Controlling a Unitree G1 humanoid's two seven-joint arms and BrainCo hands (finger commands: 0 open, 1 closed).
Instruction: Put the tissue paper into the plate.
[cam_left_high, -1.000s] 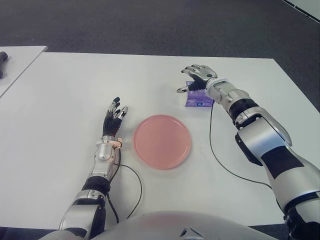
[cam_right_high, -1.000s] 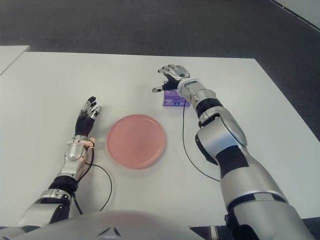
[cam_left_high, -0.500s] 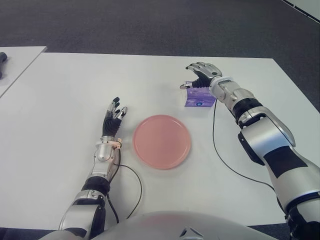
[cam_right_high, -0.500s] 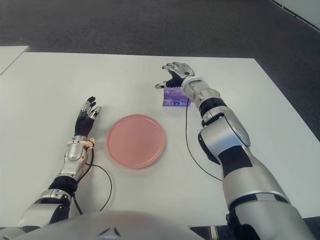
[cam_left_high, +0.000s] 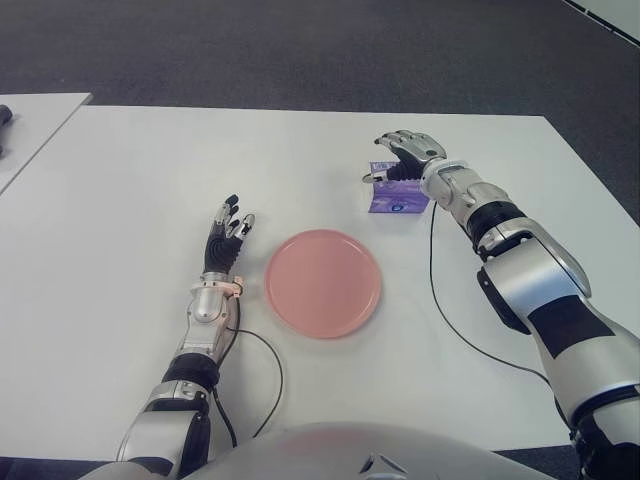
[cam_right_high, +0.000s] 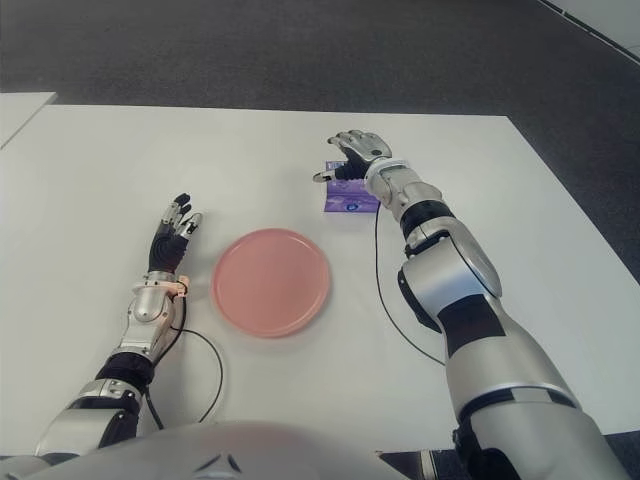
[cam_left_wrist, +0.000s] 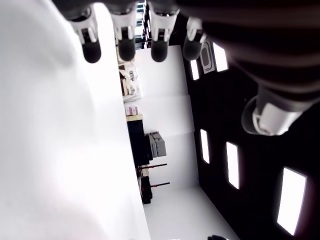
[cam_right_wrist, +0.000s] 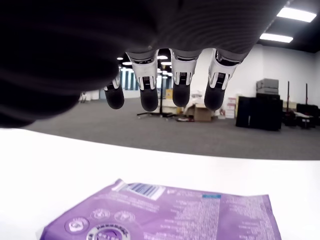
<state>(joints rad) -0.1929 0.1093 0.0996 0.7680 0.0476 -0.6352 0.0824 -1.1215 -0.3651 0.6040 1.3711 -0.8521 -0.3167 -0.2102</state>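
Left eye view, read from the robot's left: the left hand (cam_left_high: 226, 235) shows on the white desk (cam_left_high: 120, 200), just left of the pink plate (cam_left_high: 322, 283), its fingers (cam_left_wrist: 125, 42) straight, apart and holding nothing. The plate lies flat on the desk between the two arms, with nothing in it. Beyond the plate and to its right, the purple tissue paper pack (cam_left_high: 396, 195) lies flat on the desk, well apart from the plate. The right hand (cam_left_high: 410, 158) is held over the pack's far edge; its fingers (cam_right_wrist: 180, 80) are spread and point level, well above the pack, with the pack below the fingertips and a gap visible in the right wrist view.
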